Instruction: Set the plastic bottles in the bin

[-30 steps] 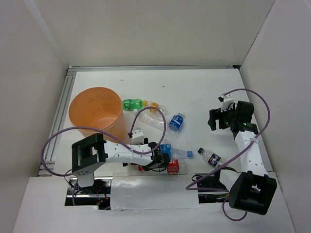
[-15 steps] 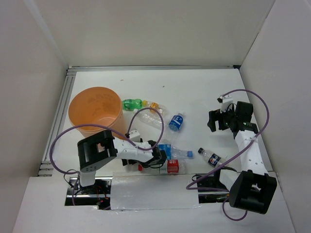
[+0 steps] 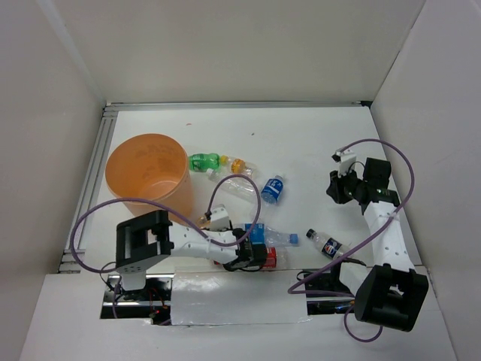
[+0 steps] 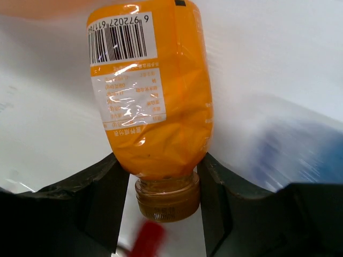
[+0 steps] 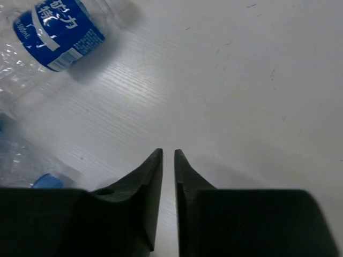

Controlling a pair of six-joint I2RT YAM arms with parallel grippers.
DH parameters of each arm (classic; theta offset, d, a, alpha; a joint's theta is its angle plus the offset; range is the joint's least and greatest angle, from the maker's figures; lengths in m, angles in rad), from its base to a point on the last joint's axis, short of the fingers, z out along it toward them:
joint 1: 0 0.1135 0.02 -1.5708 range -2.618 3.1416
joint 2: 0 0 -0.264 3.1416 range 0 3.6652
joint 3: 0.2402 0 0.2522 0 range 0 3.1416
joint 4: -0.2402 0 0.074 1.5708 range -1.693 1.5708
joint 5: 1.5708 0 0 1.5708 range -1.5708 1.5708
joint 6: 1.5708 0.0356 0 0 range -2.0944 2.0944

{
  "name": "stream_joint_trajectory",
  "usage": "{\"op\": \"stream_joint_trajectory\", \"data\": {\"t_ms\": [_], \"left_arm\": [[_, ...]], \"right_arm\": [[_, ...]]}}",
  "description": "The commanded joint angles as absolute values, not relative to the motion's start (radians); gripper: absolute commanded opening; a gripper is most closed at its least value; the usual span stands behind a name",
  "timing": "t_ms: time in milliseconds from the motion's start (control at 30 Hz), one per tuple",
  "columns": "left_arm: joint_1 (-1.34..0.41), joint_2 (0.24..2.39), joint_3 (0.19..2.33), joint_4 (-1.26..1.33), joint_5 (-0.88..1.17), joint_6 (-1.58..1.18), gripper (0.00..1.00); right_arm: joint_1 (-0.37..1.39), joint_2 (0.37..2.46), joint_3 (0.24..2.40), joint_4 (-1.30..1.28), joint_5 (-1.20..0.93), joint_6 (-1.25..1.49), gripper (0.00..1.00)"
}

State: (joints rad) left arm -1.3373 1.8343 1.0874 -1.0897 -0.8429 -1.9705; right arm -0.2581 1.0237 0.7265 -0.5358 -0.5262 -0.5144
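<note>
An orange plastic bottle (image 4: 153,96) with a barcode label and an amber cap fills the left wrist view. My left gripper (image 4: 161,158) is shut on its shoulder, both fingers touching it. From above, that gripper (image 3: 252,254) sits low between a blue-labelled clear bottle (image 3: 274,237) and a red bottle (image 3: 270,258), hiding the orange one. The orange bin (image 3: 177,201) stands at the left. My right gripper (image 3: 333,186) hangs at the right, shut on nothing (image 5: 168,152).
A green bottle (image 3: 203,161), an orange-capped one (image 3: 239,165), a crumpled clear one (image 3: 237,186) and a blue-labelled one (image 3: 273,189) lie right of the bin. A dark-labelled bottle (image 3: 325,244) lies near the right arm. White walls enclose the table.
My left gripper has closed from wide open onto the orange bottle, and the arm reached a little right. My right gripper has shut from open and shifted slightly.
</note>
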Motion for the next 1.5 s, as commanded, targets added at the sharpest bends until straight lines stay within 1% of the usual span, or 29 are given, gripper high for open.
{"op": "stream_joint_trajectory", "data": {"t_ms": [0,33,100,133,167,200,233,267,300,400,500,533,600,633,667,733,800,867,900,967,1033,1067,1100,1133,1167,1300,1367,1433,1467], "left_arm": [[-1.425,1.718,1.227,-1.081,-0.949,-2.036,0.08],[-1.436,1.682,1.283,-1.081,-0.95,-1.941,0.05],[-1.447,1.645,1.336,-1.068,-0.939,-1.829,0.03],[-1.447,1.626,1.359,-1.068,-0.939,-1.753,0.03],[-1.447,1.606,1.399,-1.051,-0.939,-1.706,0.03],[-1.447,1.564,1.416,-1.039,-0.951,-1.662,0.01],[-1.447,1.54,1.431,-1.004,-0.962,-1.575,0.01],[-1.447,1.516,1.457,-0.976,-0.974,-1.521,0.01],[-1.436,1.49,1.466,-0.951,-0.986,-1.476,0.01],[-1.336,1.376,1.485,-0.931,-0.974,-1.419,0.01],[-1.205,1.237,1.406,-0.904,-0.974,-1.381,0.03],[-1.165,1.198,1.385,-0.89,-0.947,-1.381,0.03],[-1.05,1.087,1.326,-0.861,-0.925,-1.347,0.04],[-1.011,1.051,1.309,-0.838,-0.899,-1.327,0.07],[-0.974,1.019,1.292,-0.819,-0.885,-1.278,0.09],[-0.856,0.948,1.25,-0.801,-0.839,-1.238,0.12],[-0.723,0.927,1.232,-0.779,-0.795,-1.172,0.19],[-0.64,0.927,1.218,-0.779,-0.72,-1.135,0.22],[-0.6,0.927,1.204,-0.734,-0.692,-1.074,0.27],[-0.496,0.927,1.195,-0.723,-0.6,-1.045,0.33],[-0.425,0.963,1.186,-0.723,-0.554,-1.019,0.41],[-0.411,0.972,1.186,-0.741,-0.54,-1.019,0.52],[-0.402,0.973,1.186,-0.741,-0.531,-1.019,0.59],[-0.402,0.983,1.186,-0.75,-0.531,-1.008,0.72],[-0.393,0.983,1.186,-0.75,-0.531,-0.999,0.9],[-0.383,0.973,1.204,-0.738,-0.488,-0.934,1.0],[-0.405,0.973,1.245,-0.738,-0.453,-0.862,1.0],[-0.445,0.973,1.255,-0.703,-0.355,-0.74,1.0],[-0.513,0.973,1.255,-0.686,-0.333,-0.712,1.0]], "right_arm": [[-0.264,1.014,0.782,-0.606,-0.623,-0.587,0.18],[-0.264,1.014,0.793,-0.606,-0.64,-0.588,0.15],[-0.264,1.014,0.804,-0.606,-0.656,-0.588,0.15],[-0.264,1.014,0.804,-0.606,-0.666,-0.574,0.24],[-0.264,1.026,0.813,-0.606,-0.69,-0.559,0.33],[-0.264,1.037,0.813,-0.606,-0.704,-0.549,0.46],[-0.264,1.037,0.822,-0.606,-0.727,-0.539,0.78],[-0.264,1.052,0.822,-0.597,-0.727,-0.523,0.97],[-0.264,1.071,0.831,-0.582,-0.727,-0.508,1.0],[-0.224,1.132,0.859,-0.581,-0.727,-0.471,1.0],[-0.166,1.199,0.89,-0.581,-0.738,-0.42,1.0],[-0.146,1.212,0.89,-0.571,-0.729,-0.376,0.96],[-0.088,1.236,0.902,-0.542,-0.716,-0.339,0.81],[-0.068,1.236,0.911,-0.528,-0.704,-0.312,0.62],[-0.049,1.249,0.911,-0.517,-0.695,-0.266,0.57],[0.006,1.273,0.911,-0.486,-0.664,-0.227,0.57],[0.038,1.296,0.922,-0.477,-0.625,-0.192,0.74],[0.078,1.336,0.922,-0.468,-0.598,-0.192,0.81],[0.089,1.348,0.934,-0.468,-0.565,-0.192,0.91],[0.118,1.385,0.943,-0.457,-0.523,-0.202,0.98],[0.136,1.414,0.971,-0.448,-0.455,-0.215,1.0],[0.149,1.448,0.98,-0.448,-0.431,-0.225,1.0],[0.149,1.465,0.991,-0.448,-0.41,-0.238,1.0],[0.149,1.477,1.0,-0.448,-0.39,-0.238,1.0],[0.158,1.488,1.012,-0.439,-0.35,-0.251,1.0],[0.158,1.54,1.032,-0.43,-0.314,-0.311,1.0],[0.158,1.587,1.046,-0.457,-0.333,-0.363,1.0],[0.169,1.618,1.06,-0.475,-0.356,-0.417,0.98],[0.181,1.632,1.06,-0.476,-0.367,-0.437,0.97]]}}
